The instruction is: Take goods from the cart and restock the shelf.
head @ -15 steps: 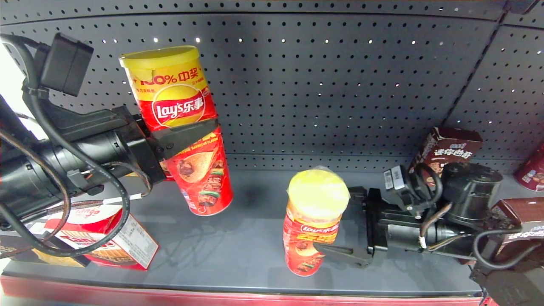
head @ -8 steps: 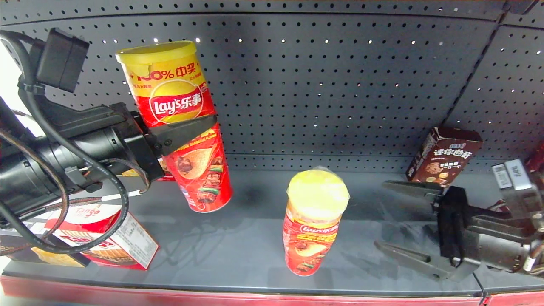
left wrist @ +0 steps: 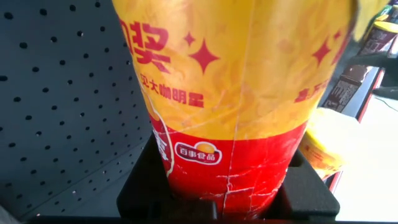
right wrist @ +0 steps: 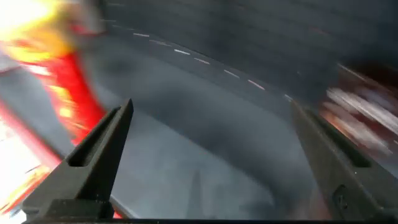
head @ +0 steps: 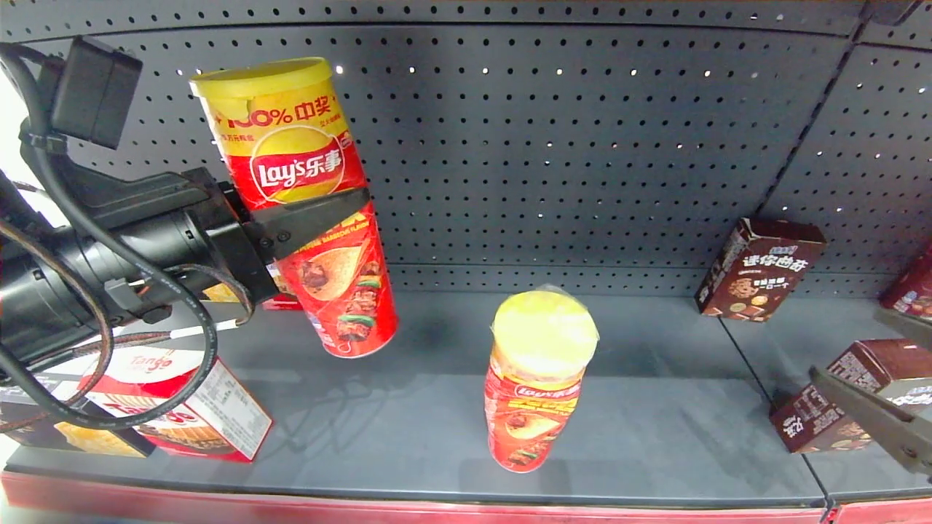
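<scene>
Two items: standing canister (head: 537, 378) on shelf (head: 655, 407); held canister (head: 306, 211), tilted, clamped in left tool (head: 335, 218). Placing step: probably needs uprighting, then lowering alongside; right tool (right wrist: 211, 106) wide, empty.

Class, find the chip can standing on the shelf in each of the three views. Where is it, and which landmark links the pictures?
Head view: standing can at centre, upright on the shelf.
Left wrist view: standing can, just its yellow top, peeking out behind the held can.
Right wrist view: probably the blurred red-and-yellow shape beyond the open right claw.
Shared landmark: the pegboard behind the cans.
</scene>
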Motion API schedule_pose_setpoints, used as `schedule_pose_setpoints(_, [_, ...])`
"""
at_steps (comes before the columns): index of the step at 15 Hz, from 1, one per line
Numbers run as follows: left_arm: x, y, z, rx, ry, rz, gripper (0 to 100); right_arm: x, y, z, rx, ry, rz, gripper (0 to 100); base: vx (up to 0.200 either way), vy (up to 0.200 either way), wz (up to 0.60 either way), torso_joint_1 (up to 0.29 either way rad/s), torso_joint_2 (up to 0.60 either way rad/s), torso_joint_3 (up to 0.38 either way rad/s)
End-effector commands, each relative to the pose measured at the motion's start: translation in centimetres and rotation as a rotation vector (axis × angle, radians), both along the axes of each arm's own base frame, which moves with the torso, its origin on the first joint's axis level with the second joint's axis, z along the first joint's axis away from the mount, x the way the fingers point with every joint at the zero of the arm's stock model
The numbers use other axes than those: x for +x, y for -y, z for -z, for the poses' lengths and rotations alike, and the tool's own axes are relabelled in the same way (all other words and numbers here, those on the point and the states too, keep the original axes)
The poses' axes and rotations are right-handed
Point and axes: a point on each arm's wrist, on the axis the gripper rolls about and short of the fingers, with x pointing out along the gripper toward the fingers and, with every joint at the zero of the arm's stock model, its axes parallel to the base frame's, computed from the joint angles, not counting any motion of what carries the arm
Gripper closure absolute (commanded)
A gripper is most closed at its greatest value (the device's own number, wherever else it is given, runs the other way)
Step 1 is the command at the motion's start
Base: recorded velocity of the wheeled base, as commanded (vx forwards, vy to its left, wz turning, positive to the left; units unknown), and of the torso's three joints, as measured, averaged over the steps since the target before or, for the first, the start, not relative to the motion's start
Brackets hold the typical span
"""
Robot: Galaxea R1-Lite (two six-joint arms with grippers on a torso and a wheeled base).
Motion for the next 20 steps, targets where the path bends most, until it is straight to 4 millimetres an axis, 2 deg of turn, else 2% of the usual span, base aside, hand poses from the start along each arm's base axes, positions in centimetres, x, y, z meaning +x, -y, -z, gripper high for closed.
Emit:
schedule_pose_setpoints(1, [0.1, 0.0, -0.1, 0.0, 0.002, 0.0, 100, -6.3, 2.0, 4.1, 0.035, 0.02, 0.179, 0, 0.0, 0.0, 0.0, 0.0, 0.0, 0.0])
schedule_pose_setpoints(2, [0.2, 0.1, -0.2, -0.002, 0.007, 0.003, 100, -7.8, 2.4, 6.1, 0.027, -0.017, 0.224, 0, 0.0, 0.0, 0.0, 0.0, 0.0, 0.0])
schedule_pose_setpoints(3, [0.2, 0.2, -0.3, -0.003, 0.01, 0.006, 100, -8.4, 2.6, 6.9, 0.025, -0.029, 0.243, 0, 0.0, 0.0, 0.0, 0.0, 0.0, 0.0])
schedule_pose_setpoints(5, [0.2, 0.4, -0.2, -0.002, 0.005, 0.012, 100, -10.7, 3.4, 11.2, 0.036, -0.099, 0.33, 0, 0.0, 0.0, 0.0, 0.0, 0.0, 0.0])
schedule_pose_setpoints(8, [0.1, 0.3, -0.1, 0.0, 0.001, 0.012, 100, -10.7, 3.6, 11.6, 0.1, -0.147, 0.424, 0, 0.0, 0.0, 0.0, 0.0, 0.0, 0.0])
schedule_pose_setpoints(10, [0.2, 0.4, 0.2, 0.004, -0.009, 0.012, 100, -10.7, 3.5, 11.6, 0.1, -0.149, 0.392, 0, 0.0, 0.0, 0.0, 0.0, 0.0, 0.0])
schedule_pose_setpoints(12, [0.3, 0.5, 0.3, 0.006, -0.012, 0.015, 100, -10.7, 3.4, 11.5, 0.017, -0.123, 0.348, 0, 0.0, 0.0, 0.0, 0.0, 0.0, 0.0])
schedule_pose_setpoints(13, [0.4, 0.6, 0.3, 0.006, -0.011, 0.02, 100, -10.8, 3.2, 11.5, 0.018, -0.127, 0.265, 0, 0.0, 0.0, 0.0, 0.0, 0.0, 0.0])
schedule_pose_setpoints(14, [0.3, 0.7, 0.3, 0.006, -0.011, 0.024, 100, -10.8, 3.2, 11.5, 0.06, -0.143, 0.267, 0, 0.0, 0.0, 0.0, 0.0, 0.0, 0.0])
schedule_pose_setpoints(16, [0.0, 0.8, 0.6, 0.009, -0.019, 0.027, 100, -10.7, 3.5, 11.6, 0.158, -0.169, 0.396, 0, 0.0, 0.0, 0.0, 0.0, 0.0, 0.0])
schedule_pose_setpoints(17, [0.0, 0.8, 0.7, 0.01, -0.023, 0.021, 100, -10.7, 3.5, 11.6, 0.162, -0.177, 0.363, 0, 0.0, 0.0, 0.0, 0.0, 0.0, 0.0])
schedule_pose_setpoints(19, [-0.3, 0.7, 0.6, 0.007, -0.018, 0.017, 100, -10.8, 3.2, 12.2, 0.038, -0.209, 0.261, 0, 0.0, 0.0, 0.0, 0.0, 0.0, 0.0])
schedule_pose_setpoints(20, [-0.4, 0.7, 0.4, 0.004, -0.012, 0.015, 100, -10.8, 3.2, 12.1, 0.059, -0.207, 0.259, 0, 0.0, 0.0, 0.0, 0.0, 0.0, 0.0])
